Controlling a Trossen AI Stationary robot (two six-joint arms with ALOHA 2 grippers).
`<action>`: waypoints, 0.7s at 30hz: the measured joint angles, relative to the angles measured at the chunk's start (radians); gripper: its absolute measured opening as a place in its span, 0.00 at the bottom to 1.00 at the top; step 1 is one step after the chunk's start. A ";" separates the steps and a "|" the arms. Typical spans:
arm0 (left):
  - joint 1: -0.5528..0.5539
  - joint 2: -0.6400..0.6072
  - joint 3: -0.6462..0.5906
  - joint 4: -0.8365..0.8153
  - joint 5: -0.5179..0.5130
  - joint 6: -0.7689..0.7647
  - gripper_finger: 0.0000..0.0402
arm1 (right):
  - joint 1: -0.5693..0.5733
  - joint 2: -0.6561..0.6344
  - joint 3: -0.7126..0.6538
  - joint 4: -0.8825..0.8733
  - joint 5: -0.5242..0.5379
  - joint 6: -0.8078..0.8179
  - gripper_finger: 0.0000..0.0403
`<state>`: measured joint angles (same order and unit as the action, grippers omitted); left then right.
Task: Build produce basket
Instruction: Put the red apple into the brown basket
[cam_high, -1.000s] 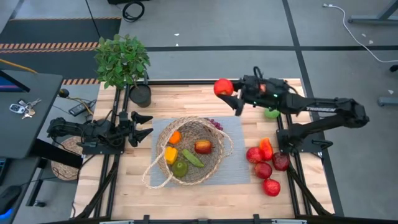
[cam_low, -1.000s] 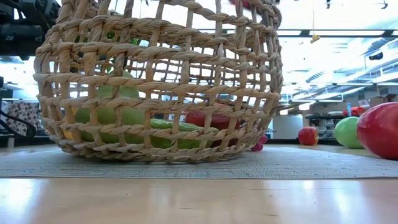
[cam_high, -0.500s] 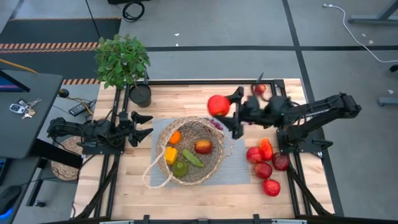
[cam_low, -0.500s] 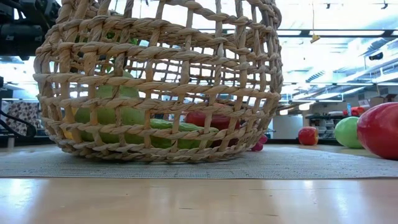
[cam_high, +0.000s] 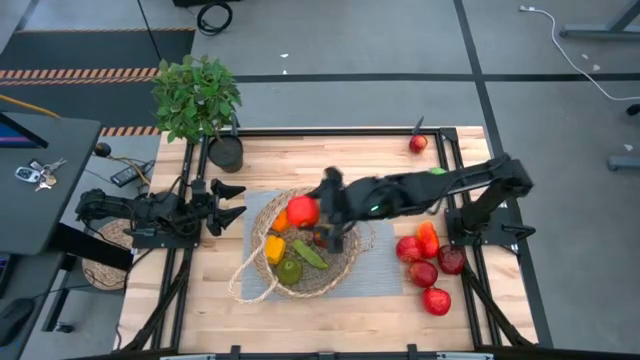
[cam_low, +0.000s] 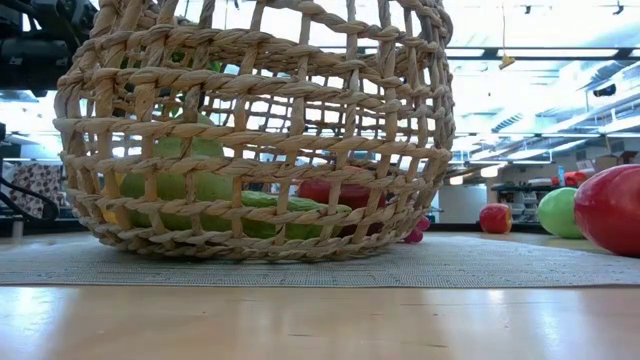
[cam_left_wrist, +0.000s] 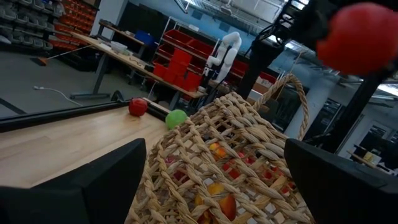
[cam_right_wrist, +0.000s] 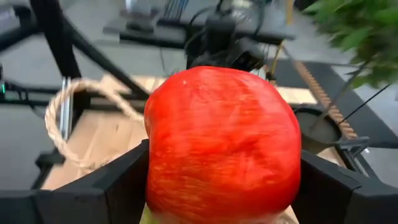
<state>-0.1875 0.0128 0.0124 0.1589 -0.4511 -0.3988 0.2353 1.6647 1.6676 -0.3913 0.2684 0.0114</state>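
The left gripper (cam_high: 232, 200) waits wide open at the table's left side, just beside the basket (cam_high: 352, 258). The basket sits mid-table on a grey mat (cam_high: 385, 272), holding several pieces of produce. Over its rim, the right gripper (cam_high: 315, 212) clasps a red apple (cam_high: 303, 211). More red fruit (cam_high: 425, 270) lies farther right.

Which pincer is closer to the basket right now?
Right. The right pincer holds a red apple above the basket; the left pincer waits open beside it.
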 joint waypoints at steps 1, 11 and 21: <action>0.000 0.000 0.000 0.000 0.000 0.000 0.97 | 0.006 0.030 0.036 -0.030 0.000 -0.008 0.79; 0.000 0.000 0.000 0.000 0.000 0.000 0.97 | 0.025 0.255 0.281 -0.263 -0.009 -0.062 0.79; 0.000 0.000 0.000 0.000 0.000 0.000 0.97 | 0.018 0.303 0.289 -0.343 -0.099 -0.139 0.81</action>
<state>-0.1875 0.0128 0.0124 0.1593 -0.4509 -0.3988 0.2533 1.9681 1.9570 -0.7341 0.1695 -0.1281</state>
